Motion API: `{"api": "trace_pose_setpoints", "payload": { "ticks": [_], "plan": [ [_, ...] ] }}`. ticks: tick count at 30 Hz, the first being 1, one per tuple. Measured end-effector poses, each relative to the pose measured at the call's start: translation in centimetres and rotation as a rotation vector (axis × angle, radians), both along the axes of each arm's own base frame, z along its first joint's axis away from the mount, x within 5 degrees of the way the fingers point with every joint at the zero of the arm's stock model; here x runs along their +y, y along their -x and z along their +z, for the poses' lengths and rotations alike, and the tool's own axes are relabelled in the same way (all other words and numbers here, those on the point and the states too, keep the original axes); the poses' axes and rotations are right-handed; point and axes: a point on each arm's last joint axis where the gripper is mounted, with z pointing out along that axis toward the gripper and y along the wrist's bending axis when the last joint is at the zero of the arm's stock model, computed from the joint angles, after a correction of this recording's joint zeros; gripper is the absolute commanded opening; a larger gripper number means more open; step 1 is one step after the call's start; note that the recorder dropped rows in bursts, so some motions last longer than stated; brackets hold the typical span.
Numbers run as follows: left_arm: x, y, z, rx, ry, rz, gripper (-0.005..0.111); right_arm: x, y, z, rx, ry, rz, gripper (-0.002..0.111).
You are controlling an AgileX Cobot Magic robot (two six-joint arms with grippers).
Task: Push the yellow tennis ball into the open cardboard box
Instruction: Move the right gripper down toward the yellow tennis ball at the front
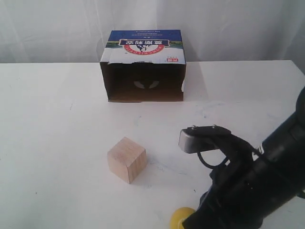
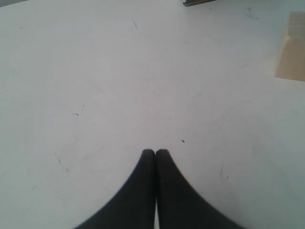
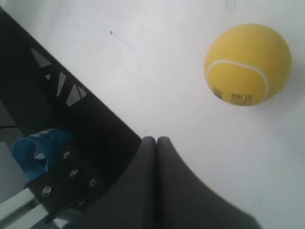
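The yellow tennis ball (image 3: 248,64) lies on the white table, a short way off my right gripper (image 3: 156,140), which is shut and empty, not touching it. In the exterior view only a sliver of the ball (image 1: 182,217) shows at the bottom edge, beside the right arm (image 1: 248,186) that hides its own fingers. The open cardboard box (image 1: 143,67) stands at the back middle, its dark opening facing the front. My left gripper (image 2: 155,151) is shut with nothing in it, over bare table; it is out of the exterior view.
A pale wooden cube (image 1: 127,159) sits between the ball and the box, left of the right arm; its edge (image 2: 290,47) shows in the left wrist view. The table's edge and a dark frame (image 3: 57,124) lie close to the right gripper.
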Motion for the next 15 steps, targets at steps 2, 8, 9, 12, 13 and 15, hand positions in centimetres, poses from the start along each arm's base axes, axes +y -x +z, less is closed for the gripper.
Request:
{"api": "trace_pose_setpoints", "payload": {
  "ticks": [2,8,9,12,13,15],
  "plan": [
    [0.0,0.0,0.0,0.000,0.000,0.000,0.000,0.0,-0.2,-0.6,-0.035,-0.001,-0.033,0.000],
    [0.0,0.0,0.0,0.000,0.000,0.000,0.000,0.1,-1.4,-1.1,-0.133,-0.014,-0.109,0.000],
    [0.0,0.0,0.0,0.000,0.000,0.000,0.000,0.2,-1.6,-1.4,-0.129,-0.008,-0.110,0.000],
    [0.0,0.0,0.0,0.000,0.000,0.000,0.000,0.4,-1.9,-2.4,-0.096,0.018,-0.103,0.000],
    [0.0,0.0,0.0,0.000,0.000,0.000,0.000,0.5,-2.0,-2.8,-0.080,0.029,-0.101,0.000],
    [0.0,0.0,0.0,0.000,0.000,0.000,0.000,0.7,-2.2,-3.5,-0.056,0.048,-0.098,0.000]
  ]
}}
